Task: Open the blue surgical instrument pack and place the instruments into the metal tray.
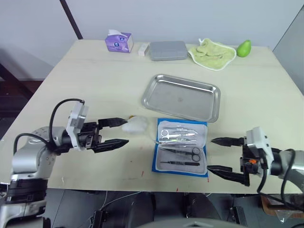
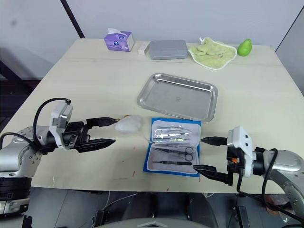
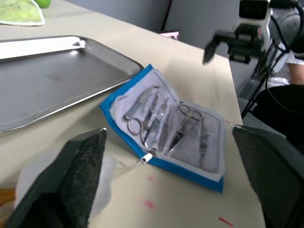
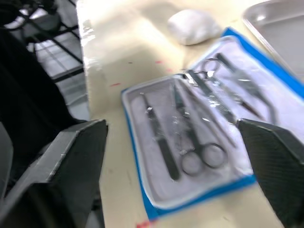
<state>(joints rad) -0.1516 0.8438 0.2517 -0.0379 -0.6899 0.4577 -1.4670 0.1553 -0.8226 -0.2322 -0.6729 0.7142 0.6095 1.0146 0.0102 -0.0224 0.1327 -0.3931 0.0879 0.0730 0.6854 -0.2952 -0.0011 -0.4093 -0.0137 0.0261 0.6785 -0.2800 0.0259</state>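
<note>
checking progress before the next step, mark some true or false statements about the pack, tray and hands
1. The blue surgical instrument pack lies open. True.
2. The instruments are already in the metal tray. False: they sit in the pack, and the tray holds nothing.
3. The left hand grips the pack. False: it is open, apart from the pack, by a white wad.
4. The right hand is open beside the pack. True.
5. The tray lies beyond the pack. True.
</note>
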